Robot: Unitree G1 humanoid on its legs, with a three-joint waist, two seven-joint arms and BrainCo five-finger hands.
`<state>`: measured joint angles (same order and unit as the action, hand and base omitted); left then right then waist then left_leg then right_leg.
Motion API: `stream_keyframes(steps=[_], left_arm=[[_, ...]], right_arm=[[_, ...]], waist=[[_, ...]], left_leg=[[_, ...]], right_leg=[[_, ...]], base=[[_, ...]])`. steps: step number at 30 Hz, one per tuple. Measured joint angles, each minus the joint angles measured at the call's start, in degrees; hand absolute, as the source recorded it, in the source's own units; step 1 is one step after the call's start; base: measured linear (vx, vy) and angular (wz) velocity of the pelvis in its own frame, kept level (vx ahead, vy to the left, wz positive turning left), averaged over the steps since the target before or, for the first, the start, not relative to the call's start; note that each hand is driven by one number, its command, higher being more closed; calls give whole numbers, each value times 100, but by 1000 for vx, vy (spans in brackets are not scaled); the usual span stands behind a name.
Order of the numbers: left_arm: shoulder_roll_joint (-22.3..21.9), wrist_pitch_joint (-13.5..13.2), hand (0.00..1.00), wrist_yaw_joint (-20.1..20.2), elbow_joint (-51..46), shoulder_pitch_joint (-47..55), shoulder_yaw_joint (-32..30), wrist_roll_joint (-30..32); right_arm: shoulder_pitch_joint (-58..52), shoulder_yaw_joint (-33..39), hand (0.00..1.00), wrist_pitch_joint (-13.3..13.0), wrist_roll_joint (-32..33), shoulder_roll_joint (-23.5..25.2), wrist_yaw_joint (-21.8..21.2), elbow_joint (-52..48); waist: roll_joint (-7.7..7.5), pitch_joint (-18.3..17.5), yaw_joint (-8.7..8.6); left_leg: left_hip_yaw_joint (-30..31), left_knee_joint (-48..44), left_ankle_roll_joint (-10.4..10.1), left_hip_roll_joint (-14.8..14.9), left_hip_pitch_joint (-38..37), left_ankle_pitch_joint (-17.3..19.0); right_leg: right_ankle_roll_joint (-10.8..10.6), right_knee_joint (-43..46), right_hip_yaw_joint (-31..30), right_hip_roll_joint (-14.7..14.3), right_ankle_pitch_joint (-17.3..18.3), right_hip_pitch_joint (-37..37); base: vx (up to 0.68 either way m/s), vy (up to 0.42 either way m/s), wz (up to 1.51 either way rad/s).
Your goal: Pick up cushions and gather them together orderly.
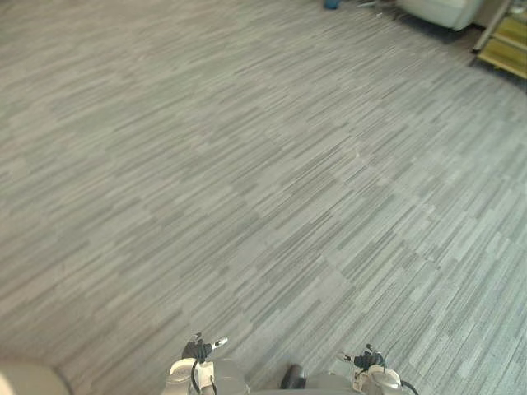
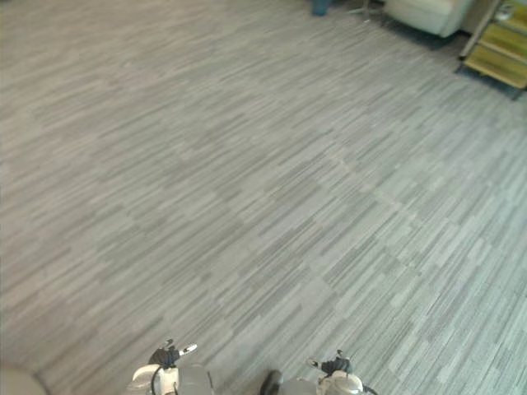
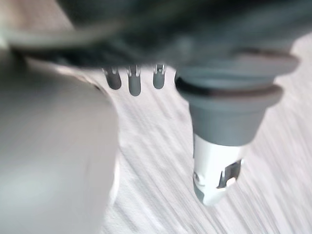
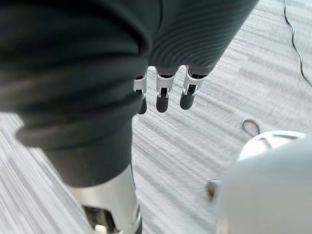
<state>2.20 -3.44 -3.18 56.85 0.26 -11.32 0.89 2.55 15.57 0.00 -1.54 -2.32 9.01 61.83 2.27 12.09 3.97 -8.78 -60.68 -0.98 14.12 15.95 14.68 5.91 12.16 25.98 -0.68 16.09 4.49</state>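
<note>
On carpet [image 1: 247,181], out left of left hand [image 3: 134,84]: pale rounded shape [image 1: 23,380], possibly a cushion, cannot tell. Left hand hangs empty, fingers straight, thumb apart. Same for right hand [image 4: 165,95]: nothing held. Far ahead-right of it: pale armchair [image 1: 436,10], yellow shelf [image 1: 506,41]. Judged: nothing gathered yet; every pickup left to do.

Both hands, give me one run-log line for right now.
left hand: open, empty | right hand: open, empty | below: grey carpet | ahead right: pale upholstered seat, yellow shelf unit
</note>
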Motion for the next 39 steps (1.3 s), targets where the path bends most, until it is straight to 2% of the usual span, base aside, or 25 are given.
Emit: stream_keyframes(steps=[4, 5, 6, 7, 8, 10, 12, 14, 16, 19, 20, 22, 23, 24, 25, 27, 28, 29, 30, 32, 33, 35, 37, 38, 39], left_arm=[[-88, -20, 0, -16, -220, -14, -14, -12], [-142, -41, 0, -37, -229, -9, -6, -11], [-160, -62, 0, -35, -225, -5, -9, -26], [-93, -91, 0, -41, -220, -7, 0, -47], [-44, -84, 0, -49, -208, -41, -1, -42], [-74, -74, 0, -53, -221, -52, -71, -44], [-74, -54, 0, -55, -218, 13, -22, 22], [-47, 11, 0, -51, -128, 32, 124, 81], [6, 39, 0, -58, 11, 35, 211, 121], [4, 44, 0, -61, 108, -1, 344, 117], [-13, 45, 0, -60, 142, 24, 345, 117], [-2, 45, 0, -60, 210, 27, 395, 119], [52, 43, 0, -56, 234, 36, 443, 122], [62, 47, 0, -56, 339, 56, 459, 129], [39, 46, 0, -40, 374, 58, 453, 142], [-135, 48, 0, -65, 418, 58, 301, 180], [-160, 52, 0, -70, 418, 47, 236, 184], [-236, 66, 0, -61, 386, 48, 91, 189], [-268, 64, 0, -59, 307, 85, 40, 194], [-259, 50, 0, -57, 15, 104, -50, 240], [-239, 44, 0, -55, -53, 103, -44, 238], [-252, -6, 0, -58, -246, 95, 1, 228], [-256, -10, 0, -76, -278, 46, 6, 227], [-280, -13, 0, -121, -259, 65, 29, 223], [-289, -17, 0, -133, -249, 73, 63, 161]], right_arm=[[-5, 100, 0, 2, 41, 128, 39, -35], [-47, 119, 0, -3, 41, 127, 51, -48], [-60, 111, 0, 1, 40, 122, 59, -44], [-47, 108, 0, 8, 46, 252, 59, -36], [-81, 154, 0, 1, 48, 356, 59, -35], [-79, 228, 0, 5, 44, 396, 53, -98], [-109, 228, 0, -7, 33, 403, 37, -295], [-184, 226, 0, -34, 30, 413, -16, -469], [-247, 229, 0, -42, 33, 389, -48, -530], [-229, 239, 0, -50, 34, 278, -61, -586], [-206, 241, 0, -62, 34, 210, -65, -542], [-113, 240, 0, -74, 33, 116, -65, -414], [-129, 281, 0, -70, 50, 86, -67, -343], [-93, 350, 0, -87, 45, -51, -90, -238], [-78, 404, 0, -75, 37, -73, -90, -198], [-79, 655, 0, -59, 63, -137, -93, -213], [-93, 655, 0, -59, 112, -127, -90, -237], [-149, 622, 0, -57, 212, -98, -87, -248], [-146, 540, 0, -50, 238, -75, -72, -249], [-148, 379, 0, -56, 370, 12, 5, -267], [-135, 356, 0, -49, 424, 52, 9, -258], [21, 357, 0, -51, 579, 155, 33, -235], [94, 456, 0, -66, 631, 204, 59, -233], [98, 444, 0, -77, 627, 206, 65, -241], [65, 447, 0, -73, 627, 184, 71, -221]], waist=[[-48, 40, 129], [-21, -26, 191], [-36, -33, 244], [-225, -92, 255], [-397, -180, 213], [-421, -195, 291], [-419, -200, 301], [-362, -170, 238], [-339, -179, 158], [-304, -182, 0], [-257, -190, -73], [-224, -192, -132], [-261, -196, -152], [-149, -237, -218], [-54, -285, -207], [241, -288, -188], [267, -274, -211], [314, -240, -238], [289, -205, -193], [218, -135, -95], [165, -142, -52], [93, -138, 60], [34, -105, 137], [82, -133, 169], [93, -144, 220]], left_leg=[[457, 2119, -45, -738, 560, 124], [837, 3316, -227, -961, 557, -258], [938, 3478, -332, -1009, 535, -810], [789, 3591, -285, -1204, 403, -870], [579, 3526, -166, -1270, 413, -763], [268, 3191, -26, -1210, 331, -434], [-86, 3200, 138, -1196, -125, -175], [-277, 3496, 149, -1196, -1032, 369], [-376, 3657, 169, -1203, -1460, 434], [-496, 4390, 162, -1062, -2288, 431], [-555, 4782, 128, -929, -2603, 437], [-548, 4975, -38, -825, -2762, 487], [-496, 5068, -145, -832, -2865, 534], [-190, 4972, -209, -712, -2962, 575], [-81, 4815, -249, -602, -2881, 530], [406, 3478, -323, -331, -2420, 166], [501, 2997, -268, -307, -2240, -75], [655, 1837, -222, -215, -1779, -933], [688, 1071, -291, -92, -1465, -1178], [542, -364, -246, -2, -566, -637], [462, -337, -212, -46, -373, -514], [201, 782, -127, -404, 320, -32], [195, 2564, -155, -875, 416, -137], [451, 4017, -188, -1122, 385, -629], [581, 4355, -220, -1179, 338, -1291]], right_leg=[[-403, -46, -730, 319, 186, 379], [-578, -49, -982, 402, 328, 460], [-679, -43, -1146, 450, 405, 509], [-736, -140, -1434, 614, 406, 569], [-805, -232, -1662, 770, 161, 571], [-915, -82, -1934, 884, -60, 587], [-1140, 977, -2164, 1053, -210, 308], [-1437, 3914, -2463, 1243, -631, -902], [-1277, 4821, -2282, 1315, -372, -1558], [-949, 4126, -1297, 1404, -45, -2081], [-901, 2965, -850, 1334, -106, -2364], [-936, 1793, -844, 1125, -487, -2554], [-939, 939, -1020, 977, -960, -2574], [-623, 957, -1234, 719, -1553, -2526], [-588, 1024, -1205, 678, -1427, -2530], [-463, 1217, -1004, 509, -948, -2279], [-454, 1199, -958, 497, -857, -2150], [-420, 1016, -885, 427, -695, -1703], [-374, 809, -894, 350, -607, -1397], [-331, 302, -932, 218, -371, -439], [-341, 176, -962, 220, -343, -257], [-357, -252, -1164, 276, -337, 305], [-538, -454, -1409, 461, -231, 595], [-716, -581, -1594, 510, -86, 824], [-790, -664, -1739, 502, 41, 957]], base=[[370, 156, -116], [340, 204, -82], [592, 276, -92], [681, 234, -58], [713, 231, -49], [559, 198, -60], [476, 179, -78], [428, 126, -77], [420, 24, -33], [425, -69, -10], [468, -168, -7], [368, -162, 2], [522, -263, 20], [522, -263, 18], [533, -274, 13], [587, -323, 0], [657, -355, 17], [443, -202, 19], [542, -204, 13], [508, -146, -6], [475, -130, -23], [534, -73, -51], [592, 61, -79], [589, 144, -89], [715, 200, -81]])
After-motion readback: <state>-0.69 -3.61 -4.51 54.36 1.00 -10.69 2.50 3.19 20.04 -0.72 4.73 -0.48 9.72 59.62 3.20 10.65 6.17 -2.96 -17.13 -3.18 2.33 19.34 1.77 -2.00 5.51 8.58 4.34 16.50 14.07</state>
